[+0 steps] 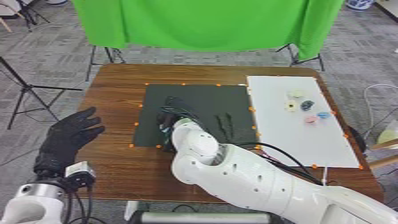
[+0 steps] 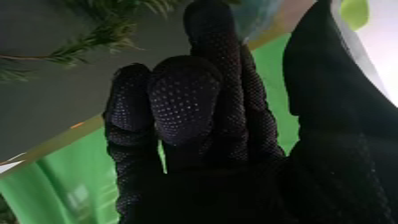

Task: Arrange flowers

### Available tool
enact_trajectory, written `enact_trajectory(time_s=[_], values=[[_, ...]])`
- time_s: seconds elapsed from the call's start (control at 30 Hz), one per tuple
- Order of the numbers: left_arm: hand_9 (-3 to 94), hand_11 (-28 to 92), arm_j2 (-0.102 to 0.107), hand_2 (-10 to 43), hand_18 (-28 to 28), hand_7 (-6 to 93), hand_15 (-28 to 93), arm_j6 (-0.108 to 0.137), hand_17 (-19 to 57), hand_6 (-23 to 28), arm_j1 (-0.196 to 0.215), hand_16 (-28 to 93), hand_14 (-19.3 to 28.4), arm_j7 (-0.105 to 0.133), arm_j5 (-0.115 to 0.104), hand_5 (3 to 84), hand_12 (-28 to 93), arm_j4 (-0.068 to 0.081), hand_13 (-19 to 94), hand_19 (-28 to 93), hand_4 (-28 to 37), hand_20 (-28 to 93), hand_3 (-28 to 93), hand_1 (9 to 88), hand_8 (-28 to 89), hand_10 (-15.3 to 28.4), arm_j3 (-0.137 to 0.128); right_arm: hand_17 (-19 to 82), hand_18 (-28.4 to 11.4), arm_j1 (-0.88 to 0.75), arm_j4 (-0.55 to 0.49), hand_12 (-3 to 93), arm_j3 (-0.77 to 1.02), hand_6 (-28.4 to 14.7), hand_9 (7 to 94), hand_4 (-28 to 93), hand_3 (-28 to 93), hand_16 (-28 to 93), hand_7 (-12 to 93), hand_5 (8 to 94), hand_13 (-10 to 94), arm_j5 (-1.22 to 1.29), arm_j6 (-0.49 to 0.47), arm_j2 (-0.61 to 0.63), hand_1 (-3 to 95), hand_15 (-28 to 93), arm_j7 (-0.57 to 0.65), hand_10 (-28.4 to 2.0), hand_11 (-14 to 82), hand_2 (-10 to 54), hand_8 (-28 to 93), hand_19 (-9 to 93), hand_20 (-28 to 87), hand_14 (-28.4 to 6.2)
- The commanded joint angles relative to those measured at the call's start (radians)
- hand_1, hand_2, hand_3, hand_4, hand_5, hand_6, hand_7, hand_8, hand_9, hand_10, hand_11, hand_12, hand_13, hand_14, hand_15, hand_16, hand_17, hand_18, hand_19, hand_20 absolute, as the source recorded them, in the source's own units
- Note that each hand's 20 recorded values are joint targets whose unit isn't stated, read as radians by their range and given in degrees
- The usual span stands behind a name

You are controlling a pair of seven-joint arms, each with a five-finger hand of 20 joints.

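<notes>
Set well back on the robot's side of the dark mat (image 1: 149, 120), the head view looks forward and down across it, while the right wrist view, from the right arm (image 1: 258, 177) close by the mat, faces the green cloth (image 1: 204, 22) beyond, both sharing mat and cloth.

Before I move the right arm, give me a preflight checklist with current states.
1. Left hand off the mat: ok, open, over the table's left side.
2. Right hand away from the loose blossoms: ok, it is at the mat, they are on the white sheet.
3. Blossoms apart from the greenery: ok, greenery is at the dark mat.
4. Cables well away from the right arm: not ok, they run close beside it, over the sheet.
5. Right hand empty: cannot tell.
</notes>
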Motion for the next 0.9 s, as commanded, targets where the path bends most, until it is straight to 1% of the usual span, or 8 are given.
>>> enact_trajectory(time_s=[0.03, 0.3, 0.37, 0.43, 0.47, 0.57, 0.63, 0.9], values=[[35.5, 28, -0.014, 6.6, 22.7, 16.3, 55, -0.018, -9.2, 10.9, -0.071, -12, 26.6, -0.035, 0.006, 40.1, 8, 0.027, 27, 62, -20.6, 0, 83, 25.0, -11, 19.7, -0.002, 39, -21.2, 0.013, -0.018, 16.7, -0.005, -2.0, 83.7, -28, 81, 17, 22, 64.3, 79, 0.000, 0.018, -0.007, 36.8, 73, -0.021, -11.5, 30.1, -9.5, -14, 93, 16, -5.3], [35.5, 28, -0.016, 6.7, 22.7, 16.2, 55, -0.001, -9.2, 11.0, -0.049, -12, 26.6, -0.009, 0.000, 40.1, 8, 0.019, 27, 62, -20.5, 0, 83, 25.0, -11, 19.7, -0.007, 39, -21.3, 0.025, -0.022, 16.7, -0.014, -2.2, 83.7, -28, 81, 17, 22, 64.9, 78, -0.013, 0.003, 0.001, 36.3, 73, -0.022, -11.7, 29.8, -9.5, -14, 93, 16, -5.6], [35.5, 28, -0.017, 6.7, 22.7, 16.2, 55, 0.009, -9.2, 10.9, -0.034, -12, 26.6, 0.013, -0.007, 40.1, 8, 0.018, 27, 62, -20.5, 0, 83, 25.0, -11, 19.7, -0.009, 39, -21.3, 0.045, -0.019, 16.7, -0.027, -2.2, 83.7, -28, 81, 17, 22, 65.0, 78, -0.010, 0.008, 0.006, 36.3, 73, -0.032, -11.7, 29.8, -9.5, -14, 93, 16, -5.6], [35.5, 28, -0.016, 6.6, 22.7, 16.2, 55, 0.035, -9.2, 10.9, -0.011, -12, 26.6, 0.062, -0.019, 40.1, 8, 0.014, 27, 62, -20.5, 0, 83, 24.9, -11, 19.7, -0.008, 39, -21.3, 0.099, -0.023, 16.8, -0.074, -2.1, 83.7, -28, 81, 17, 22, 65.1, 78, 0.010, 0.037, 0.023, 36.2, 73, -0.041, -11.7, 29.8, -9.5, -14, 93, 16, -5.8], [35.5, 28, -0.009, 6.6, 22.7, 16.2, 55, 0.054, -9.2, 10.9, -0.005, -12, 26.6, 0.111, -0.038, 40.1, 8, 0.018, 27, 62, -20.4, 0, 83, 24.9, -11, 19.7, 0.001, 38, -21.4, 0.145, -0.024, 16.8, -0.106, -2.1, 83.6, -28, 81, 17, 22, 65.1, 78, 0.016, 0.052, 0.034, 36.1, 73, -0.048, -11.8, 29.8, -9.5, -14, 93, 15, -5.8], [35.5, 28, -0.015, 6.6, 22.7, 16.2, 55, 0.100, -9.2, 11.0, 0.059, -12, 26.5, 0.177, -0.061, 40.2, 8, 0.000, 27, 62, -20.5, 0, 83, 25.0, -11, 19.7, -0.007, 38, -21.5, 0.190, -0.026, 16.9, -0.137, -2.1, 83.0, -28, 82, 17, 22, 65.0, 77, 0.028, 0.058, 0.048, 35.3, 73, -0.082, -12.1, 29.9, -9.5, -14, 93, 15, -6.4], [35.5, 28, -0.025, 6.6, 22.7, 16.2, 55, 0.097, -9.2, 11.0, 0.067, -12, 26.6, 0.165, -0.056, 40.2, 8, -0.005, 27, 62, -20.5, 0, 83, 25.0, -11, 19.8, -0.020, 37, -21.5, 0.168, -0.038, 17.1, -0.100, -2.3, 81.9, -28, 84, 17, 22, 64.8, 76, 0.026, 0.025, 0.061, 34.7, 73, -0.099, -12.5, 30.5, -9.5, -14, 93, 14, -6.7], [35.5, 28, -0.039, 6.5, 22.7, 16.1, 54, 0.139, -9.2, 11.0, 0.138, -12, 26.6, 0.217, -0.075, 40.2, 8, -0.029, 27, 62, -20.5, 0, 83, 24.9, -11, 19.7, -0.023, 31, -22.6, 0.146, -0.123, 16.6, -0.041, -3.8, 73.8, -27, 87, 15, 21, 62.1, 70, -0.007, -0.053, 0.124, 24.2, 76, -0.174, -15.9, 31.9, -0.6, -14, 93, 11, -10.1]])
